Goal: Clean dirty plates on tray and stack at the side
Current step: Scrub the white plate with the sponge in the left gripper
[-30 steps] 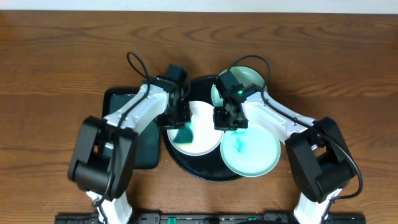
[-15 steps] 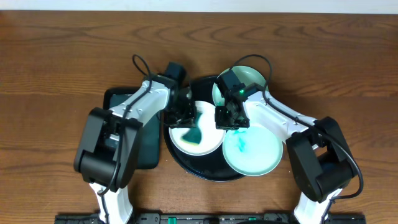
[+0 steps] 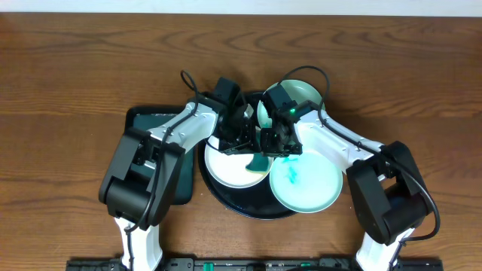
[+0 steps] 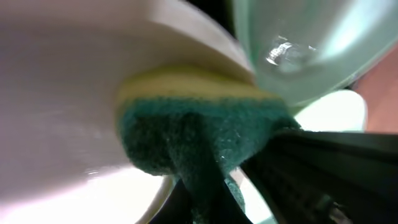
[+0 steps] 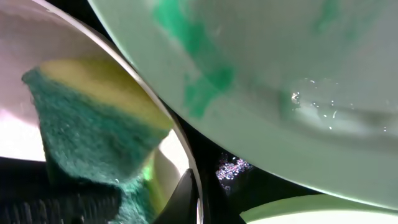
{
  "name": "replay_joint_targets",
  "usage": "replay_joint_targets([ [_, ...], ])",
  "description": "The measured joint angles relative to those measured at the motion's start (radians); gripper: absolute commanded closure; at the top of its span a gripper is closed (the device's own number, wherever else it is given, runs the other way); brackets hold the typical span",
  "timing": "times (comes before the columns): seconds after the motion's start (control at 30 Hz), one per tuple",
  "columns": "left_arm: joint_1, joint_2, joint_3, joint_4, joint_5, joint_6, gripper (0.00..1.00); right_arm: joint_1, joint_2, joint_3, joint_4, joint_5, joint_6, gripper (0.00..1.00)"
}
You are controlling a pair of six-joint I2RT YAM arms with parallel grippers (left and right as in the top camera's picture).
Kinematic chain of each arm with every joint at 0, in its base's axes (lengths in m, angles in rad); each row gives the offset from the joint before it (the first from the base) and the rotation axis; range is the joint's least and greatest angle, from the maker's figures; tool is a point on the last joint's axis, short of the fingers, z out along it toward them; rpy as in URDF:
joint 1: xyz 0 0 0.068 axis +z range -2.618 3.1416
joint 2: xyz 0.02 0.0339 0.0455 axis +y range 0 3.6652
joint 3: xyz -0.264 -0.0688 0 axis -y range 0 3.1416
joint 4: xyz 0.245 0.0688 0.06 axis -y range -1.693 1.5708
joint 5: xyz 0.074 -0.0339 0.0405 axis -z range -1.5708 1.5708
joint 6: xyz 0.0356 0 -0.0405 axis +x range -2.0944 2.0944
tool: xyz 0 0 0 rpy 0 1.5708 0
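On the round black tray [image 3: 226, 202] lie a white plate [image 3: 226, 165] and two mint-green plates, one in front [image 3: 309, 188] with a teal smear, one at the back [image 3: 301, 96] partly under my right arm. My left gripper [image 3: 248, 147] is shut on a yellow-green sponge [image 3: 260, 162], whose yellow side [image 4: 199, 130] presses on the white plate [image 4: 56, 106] near its right edge. My right gripper [image 3: 277, 144] is shut on the white plate's rim [image 5: 184, 155]. A smeared mint plate [image 5: 280, 74] fills the right wrist view.
A dark rectangular tray [image 3: 147, 124] lies left of the round tray, mostly under my left arm. Brown wood-grain tabletop [image 3: 75, 75] spreads to both sides and behind. Both arms crowd the middle of the round tray.
My left gripper has swept the sponge rightward across the white plate, from its left part to its right edge. The right gripper has stayed where it was.
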Motion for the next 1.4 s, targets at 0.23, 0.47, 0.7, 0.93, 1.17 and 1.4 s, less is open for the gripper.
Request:
replay_joint_targets([
  [0.23,0.038,-0.036,0.034,-0.219,-0.271,-0.016,0.93,0.0,0.0,0.0,-0.008,0.0,0.0,0.99],
  [0.47,0.105,-0.055,0.045,-0.355,-0.494,-0.032,0.93,0.0,0.0,0.0,-0.008,0.0,0.0,0.99],
  [0.7,0.082,-0.056,0.052,-0.37,-0.518,0.02,0.93,0.0,0.0,0.0,-0.008,0.0,0.0,0.99],
  [0.93,0.055,-0.049,0.048,-0.357,-0.317,0.244,0.93,0.0,0.0,0.0,-0.006,0.003,0.0,0.99],
  [1.17,-0.005,-0.026,0.018,-0.277,-0.141,0.295,0.93,-0.002,0.0,0.0,-0.012,0.01,0.0,0.99],
  [1.4,-0.003,-0.021,-0.005,-0.096,-0.064,0.184,0.93,-0.003,0.0,0.001,-0.037,0.015,0.004,0.99],
])
